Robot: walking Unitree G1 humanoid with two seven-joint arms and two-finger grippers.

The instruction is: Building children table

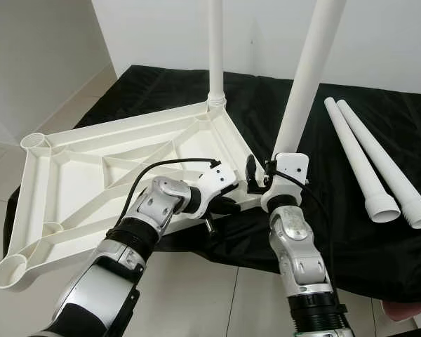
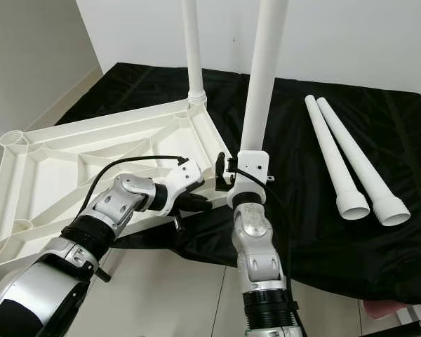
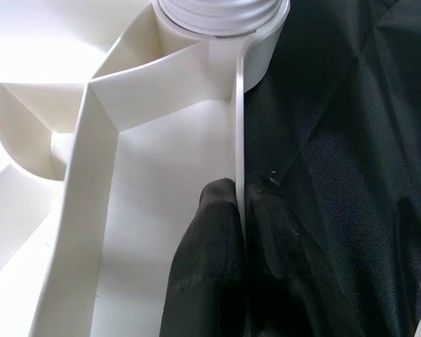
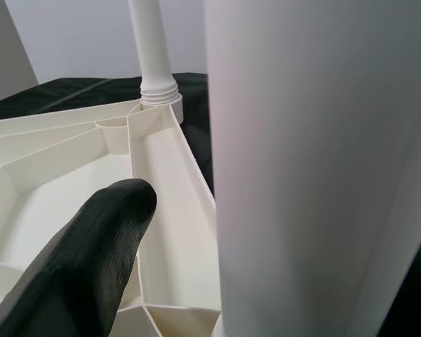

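Observation:
The white plastic tabletop (image 1: pixel 91 175) lies upside down, partly on a black cloth. One white leg (image 1: pixel 216 42) stands screwed into its far corner socket. My left gripper (image 1: pixel 228 203) is shut on the tabletop's thin side rim (image 3: pixel 240 126) near the front right corner, one finger on each side. A second white leg (image 1: pixel 305 77) stands upright, leaning slightly, over that near right corner. My right gripper (image 1: pixel 270 172) is around its base. One black finger (image 4: pixel 98 239) stands apart from the leg; the other is hidden behind it.
Two spare white legs (image 1: pixel 358 158) (image 1: pixel 389 165) lie side by side on the black cloth (image 1: pixel 379 246) to the right. Tiled floor shows in front and to the left, white walls behind. Something pink (image 1: pixel 407 309) sits at the bottom right corner.

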